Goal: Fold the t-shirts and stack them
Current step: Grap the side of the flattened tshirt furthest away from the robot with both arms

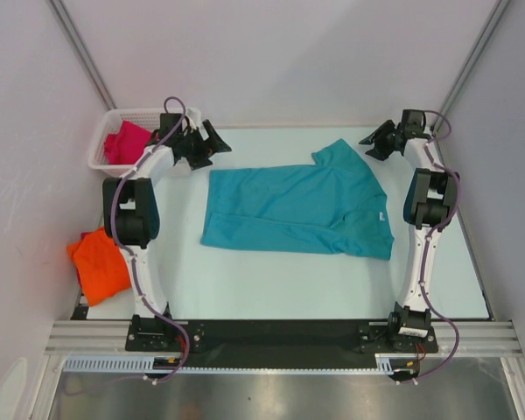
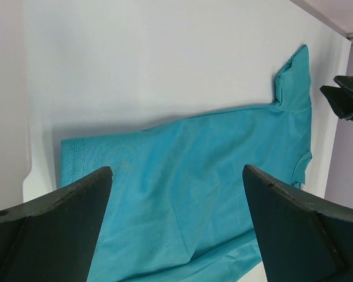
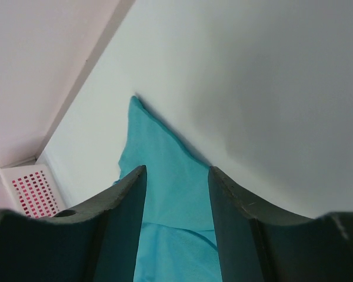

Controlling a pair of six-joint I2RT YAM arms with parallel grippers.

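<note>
The teal-blue t-shirt [image 1: 297, 210] lies spread flat in the middle of the table, its collar to the right and one sleeve [image 1: 337, 153] pointing to the back. My left gripper [image 1: 208, 146] is open and empty, above the table just behind the shirt's far left corner; the left wrist view shows the shirt [image 2: 194, 194] between its wide-apart fingers [image 2: 53, 223]. My right gripper [image 1: 374, 140] is open and empty just to the right of the back sleeve [image 3: 165, 164]. The orange t-shirt [image 1: 101, 262] lies crumpled at the table's left edge. The magenta-red t-shirt [image 1: 127, 140] lies in the basket.
A white lattice basket [image 1: 101, 153] stands at the back left corner and shows in the right wrist view [image 3: 29, 188]. Pale walls close in the table on the left, back and right. The right gripper's tip shows in the left wrist view [image 2: 347, 97].
</note>
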